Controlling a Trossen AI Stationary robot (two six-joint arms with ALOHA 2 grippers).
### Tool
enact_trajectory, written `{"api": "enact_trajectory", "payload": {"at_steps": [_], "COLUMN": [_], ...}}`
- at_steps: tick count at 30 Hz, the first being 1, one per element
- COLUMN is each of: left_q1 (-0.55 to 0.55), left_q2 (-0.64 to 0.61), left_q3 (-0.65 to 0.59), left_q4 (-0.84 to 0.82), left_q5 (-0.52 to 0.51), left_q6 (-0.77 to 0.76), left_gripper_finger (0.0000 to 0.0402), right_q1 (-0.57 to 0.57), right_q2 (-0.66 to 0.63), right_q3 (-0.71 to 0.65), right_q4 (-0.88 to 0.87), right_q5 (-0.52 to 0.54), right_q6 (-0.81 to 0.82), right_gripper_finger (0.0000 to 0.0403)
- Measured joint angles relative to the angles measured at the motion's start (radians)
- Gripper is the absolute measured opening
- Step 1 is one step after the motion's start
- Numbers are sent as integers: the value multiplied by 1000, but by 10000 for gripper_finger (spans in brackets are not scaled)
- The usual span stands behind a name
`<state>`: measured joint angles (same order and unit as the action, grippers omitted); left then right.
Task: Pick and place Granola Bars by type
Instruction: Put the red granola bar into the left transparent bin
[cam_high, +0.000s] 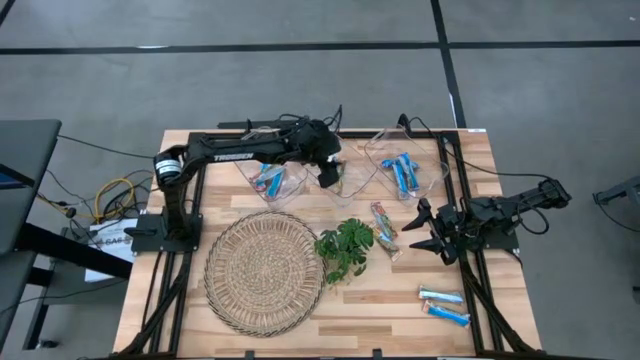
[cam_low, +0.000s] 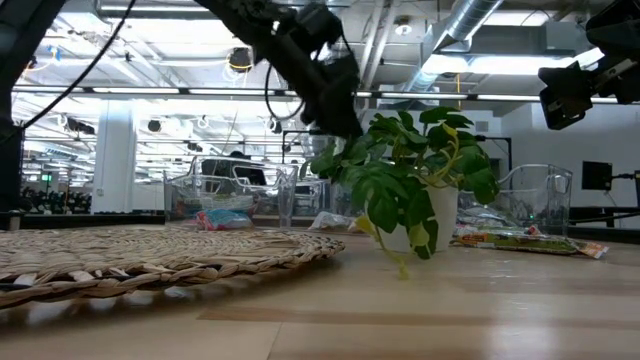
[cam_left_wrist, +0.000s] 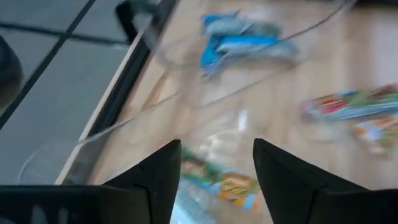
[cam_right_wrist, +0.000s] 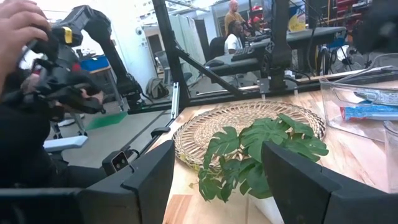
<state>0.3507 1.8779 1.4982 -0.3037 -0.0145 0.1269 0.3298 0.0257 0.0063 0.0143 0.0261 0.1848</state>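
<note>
Leafy plant (cam_right_wrist: 261, 152) before woven mat (cam_right_wrist: 214, 127); blue bar (cam_right_wrist: 367, 112) in clear bin (cam_right_wrist: 348, 93) (people beyond).

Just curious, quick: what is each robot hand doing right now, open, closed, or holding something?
Left gripper: open, empty, above the clear bins.
Right gripper: open, holding nothing.

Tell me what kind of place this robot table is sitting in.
Probably an industrial lab or workshop: exposed ceiling ducts and strip lights overhead, a grey concrete floor around the wooden table, and people at workstations behind.

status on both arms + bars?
Left gripper open over middle clear bin. Right gripper open, idle. Multicoloured bars, blue bars still loose. Nothing blocking.
</note>
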Motion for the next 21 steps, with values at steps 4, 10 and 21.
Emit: {"api": "enact_trajectory", "payload": {"at_steps": [4,10,21], "left_q1": [-51,-158,-410], "left_q2": [-89,-329,-776], "left_q3": [-60,-411,-1043], "left_q4": [-1,168,426], "left_q5": [30,35,20], "left_q6": [-3,-93,-343], "left_gripper_finger": [194,194,194], "right_q1": [0,0,0], "right_q2": [0,0,0], "right_q3": [0,0,0], "right_q4": [0,0,0], "right_q5": [0,0,0], "right_q6": [0,0,0], "right_gripper_finger": [232,232,232]}}
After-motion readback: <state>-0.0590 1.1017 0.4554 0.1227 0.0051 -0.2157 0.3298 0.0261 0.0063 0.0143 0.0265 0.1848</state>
